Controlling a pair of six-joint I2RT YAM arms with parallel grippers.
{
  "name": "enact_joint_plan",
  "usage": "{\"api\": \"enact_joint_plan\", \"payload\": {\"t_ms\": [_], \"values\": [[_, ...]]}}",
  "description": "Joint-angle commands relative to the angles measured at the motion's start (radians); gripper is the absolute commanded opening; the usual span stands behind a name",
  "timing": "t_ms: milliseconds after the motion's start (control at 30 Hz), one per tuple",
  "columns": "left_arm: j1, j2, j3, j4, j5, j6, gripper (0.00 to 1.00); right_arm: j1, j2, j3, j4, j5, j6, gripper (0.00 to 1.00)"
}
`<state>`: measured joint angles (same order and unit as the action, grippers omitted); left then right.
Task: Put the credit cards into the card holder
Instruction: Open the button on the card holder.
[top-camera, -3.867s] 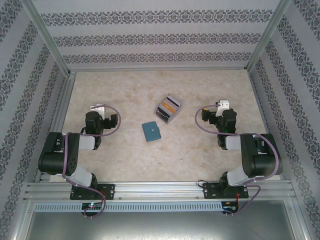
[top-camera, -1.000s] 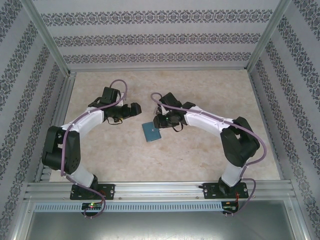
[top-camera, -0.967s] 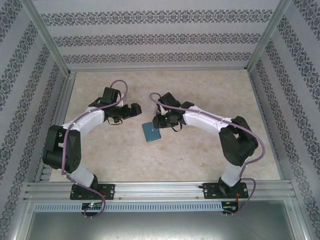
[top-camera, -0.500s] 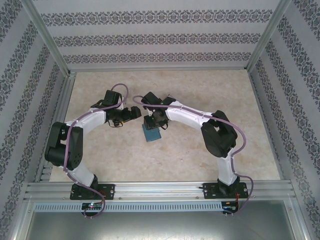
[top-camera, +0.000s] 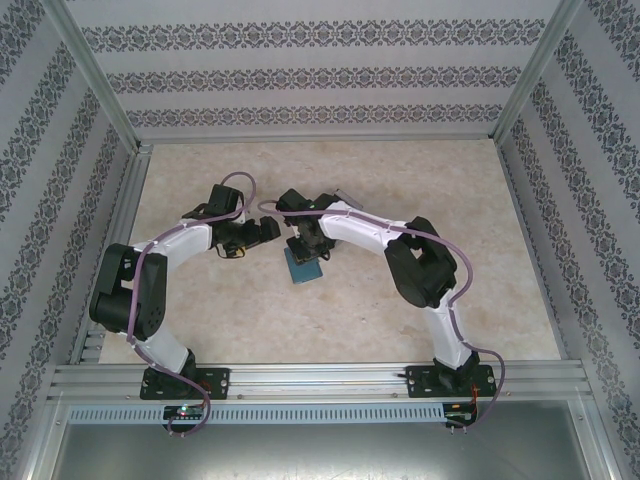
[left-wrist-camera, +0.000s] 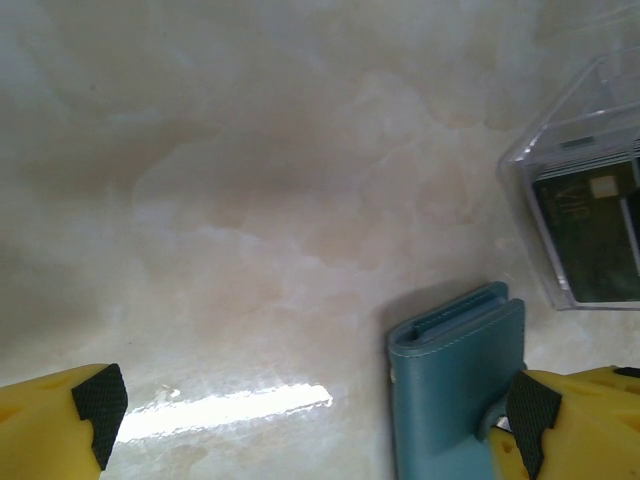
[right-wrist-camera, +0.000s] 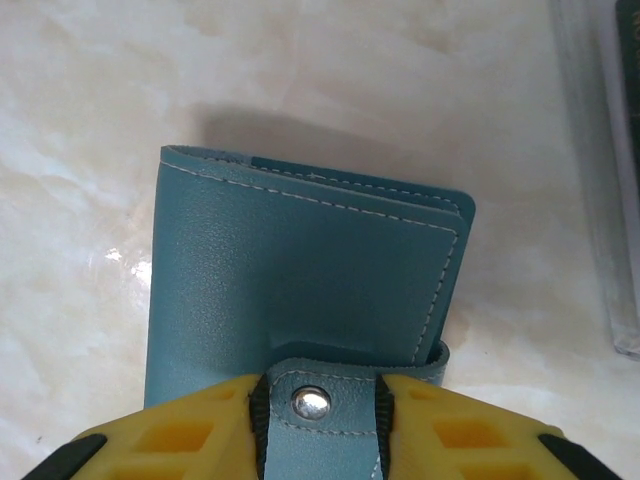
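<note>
"Where is the teal-blue, book-like leather card holder (top-camera: 302, 266) (left-wrist-camera: 458, 385) (right-wrist-camera: 300, 285)?"

"Closed and flat on the beige marbled desk (top-camera: 480, 220), near the middle. It is just beside a clear plastic tray (left-wrist-camera: 560, 170) with a dark credit card (left-wrist-camera: 592, 235) inside."

"And the right end effector (top-camera: 306, 250) (right-wrist-camera: 318, 402)?"

"Its yellow fingers are part open over the holder's snap-studded strap tab (right-wrist-camera: 320, 415)."

"The left end effector (top-camera: 264, 231) (left-wrist-camera: 312, 420)?"

"Spread wide, low over the desk. One pad is at the holder's edge, but I cannot tell if it touches."

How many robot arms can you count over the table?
2. The left arm reaches in from the left; the right arm bends across from the right, its claw at the teal card holder.
</note>
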<state>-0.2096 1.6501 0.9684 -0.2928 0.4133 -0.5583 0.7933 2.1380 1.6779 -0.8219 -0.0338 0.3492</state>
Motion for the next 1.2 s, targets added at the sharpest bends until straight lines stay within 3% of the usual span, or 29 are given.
{"api": "enact_joint_plan", "payload": {"t_ms": [0,300,600,933,1167], "values": [[-0.002,-0.015,-0.003,0.007,-0.027,-0.021,0.99,0.014,0.028,0.033,-0.047,0.035,-0.027,0.37],[-0.003,-0.015,-0.002,0.012,-0.021,-0.034,0.99,0.021,0.030,0.028,-0.065,0.046,-0.039,0.41],[-0.003,-0.005,0.003,0.018,-0.013,-0.038,0.99,0.021,0.061,0.039,-0.054,0.060,-0.045,0.40],[-0.003,0.006,0.005,0.012,-0.007,-0.032,0.99,0.032,0.086,0.013,-0.040,0.078,-0.075,0.30],[-0.004,0.026,0.019,0.018,0.008,-0.032,0.99,0.030,0.070,-0.001,-0.010,0.045,-0.062,0.14]]}}
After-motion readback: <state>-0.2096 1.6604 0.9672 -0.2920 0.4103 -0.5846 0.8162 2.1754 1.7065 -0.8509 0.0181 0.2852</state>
